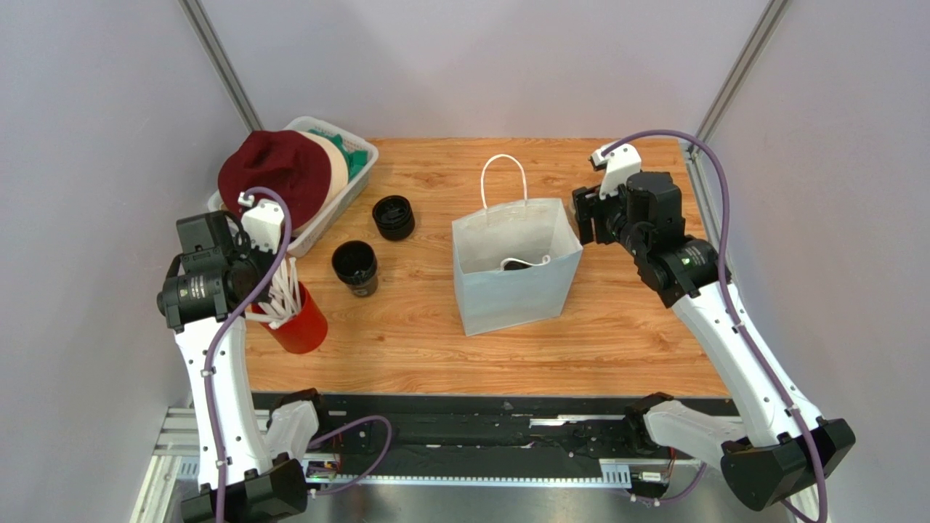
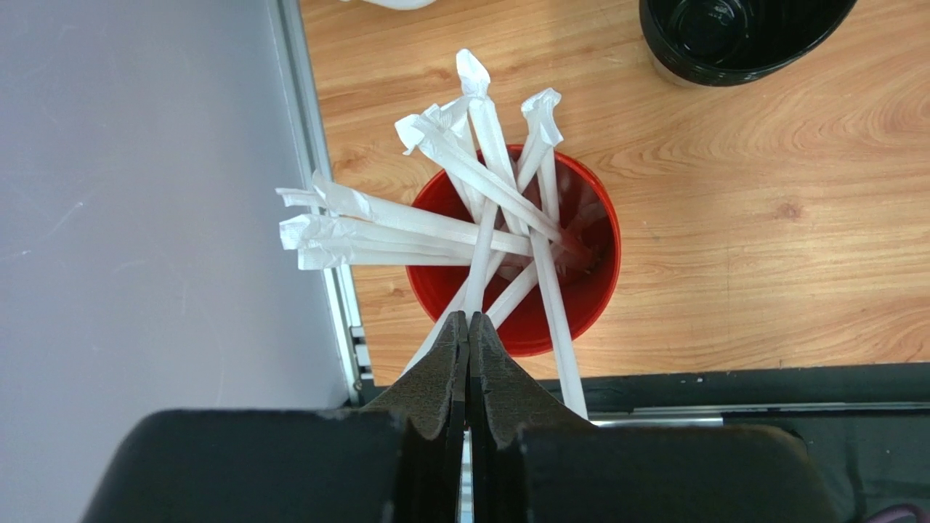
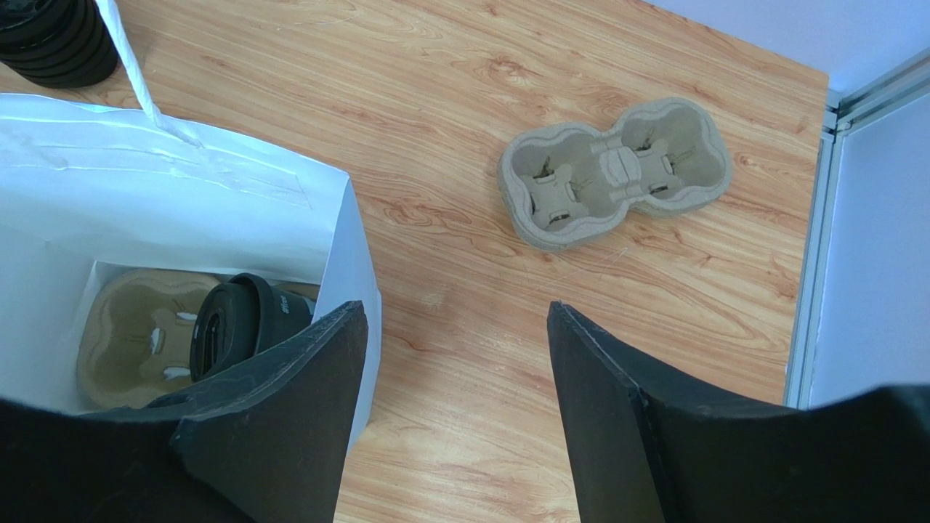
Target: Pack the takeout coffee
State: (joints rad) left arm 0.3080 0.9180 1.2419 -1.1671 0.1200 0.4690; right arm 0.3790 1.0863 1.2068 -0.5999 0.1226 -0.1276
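The left claw [image 2: 469, 327] hangs over the red cup [image 2: 595, 272] at the near-left corner of the desk [image 1: 415, 349], its jaws pressed together right where one of the white wrapped straws [image 2: 480, 174] runs under the tips. It has probably closed there to pull a straw for the order. Whether a straw is actually pinched cannot be told, because the wrapper is thin and the tips hide the contact.

The right claw [image 3: 453, 316] waits at the right of the paper bag [image 1: 513, 300] with its jaws spread, holding nothing. Parked by the bag's mouth, it seems placed to steady the bag or take a handover.

The takeout coffee [image 3: 235, 321] is already inside the bag. It is a dark lidded cup leaning in a pulp tray [image 3: 131, 327] on the bag's floor.

The overhead view shows only a dark shape in the bag. The right wrist view shows that this is a cup and tray, and it also shows a spare tray [image 3: 617, 174] on the desk to the right of the bag. The arm hides that tray from overhead. Only the left wrist view shows the shut jaws among the straws. The overhead view alone gives the layout, with an open dark cup [image 1: 355, 267] and a stack of lids [image 1: 393, 218] to the left of the bag.
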